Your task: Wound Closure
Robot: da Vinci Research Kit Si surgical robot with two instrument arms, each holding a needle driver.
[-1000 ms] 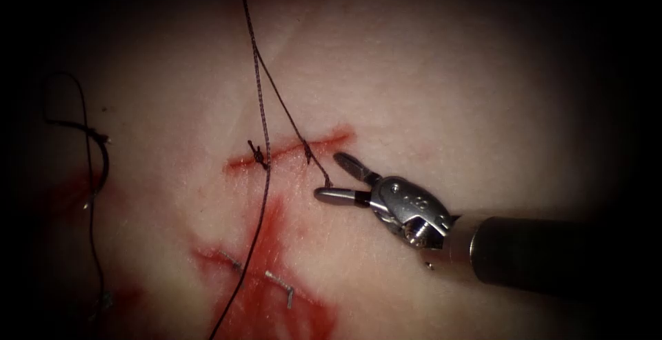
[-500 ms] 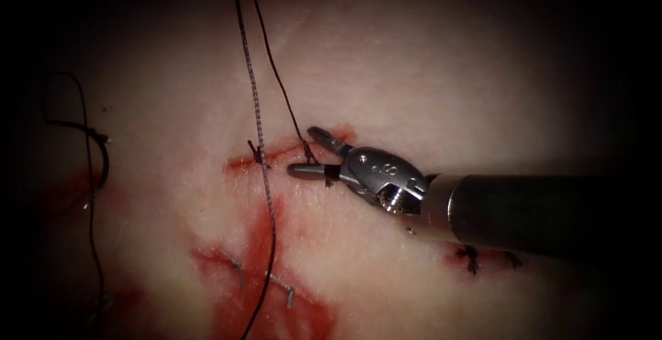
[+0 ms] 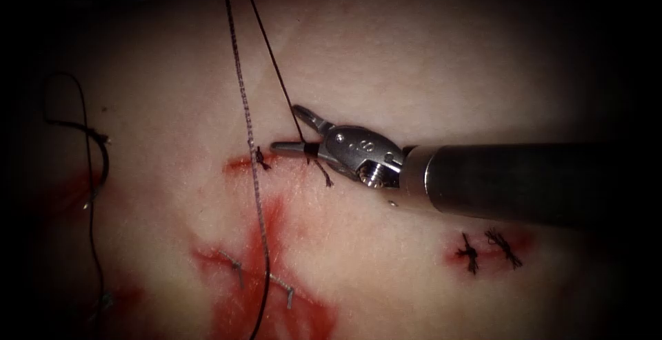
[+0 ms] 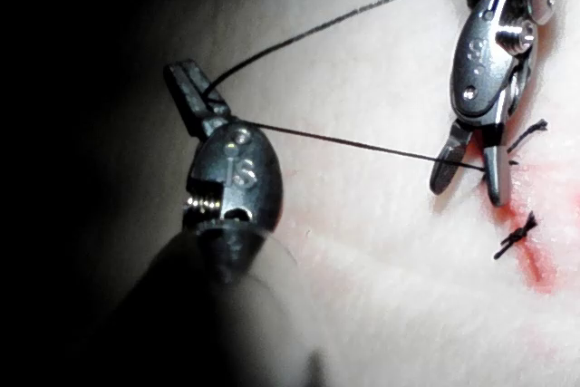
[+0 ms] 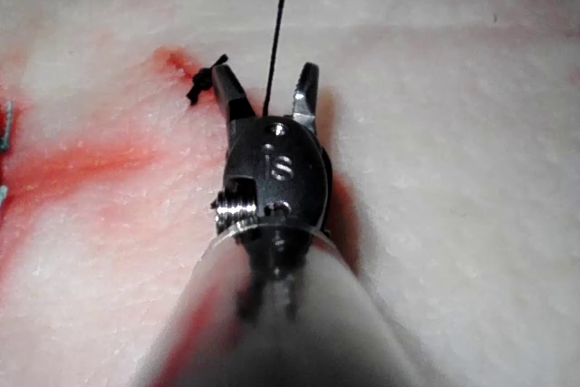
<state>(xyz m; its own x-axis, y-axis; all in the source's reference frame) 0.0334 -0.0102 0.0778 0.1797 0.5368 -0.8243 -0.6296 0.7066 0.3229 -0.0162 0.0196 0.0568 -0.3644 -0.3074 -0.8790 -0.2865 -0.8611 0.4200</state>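
Since a second ago, the right claw [image 3: 288, 130] has slid up and to the left over the tissue [image 3: 427, 64], from just below the cut [image 3: 238, 164] to right on it, and two dark knots [image 3: 486, 247] now show where its shaft covered them.

Far on the left a loose bit of thread [image 3: 88, 167] curls on the tissue. Red fluid [image 3: 276, 298] is smeared below the cut, with small grey-green thread stitches in it. A thick strand of thread [image 3: 248, 140] runs from the top edge straight down past the left end of the cut, where a small knot [image 3: 261, 158] sits. A thinner strand [image 3: 276, 71] slants down from the top to the right part of the cut and ends in a short tail [image 3: 324, 174].

The left claw [image 4: 186, 83] is seen up close in the left wrist view. It points up and away, and it is closed tight on the thread [image 4: 308, 38], which stretches off to the stitch.

The right arm's long shaft [image 3: 524, 181] comes in from the right, lying low and almost flat over the tissue. Its claw is open a fair way, like a small V, and holds nothing. The thin strand passes between its two fingers [image 5: 304, 97] just above the tissue, as the right wrist view shows. A curved needle lies with the thread at the far left.
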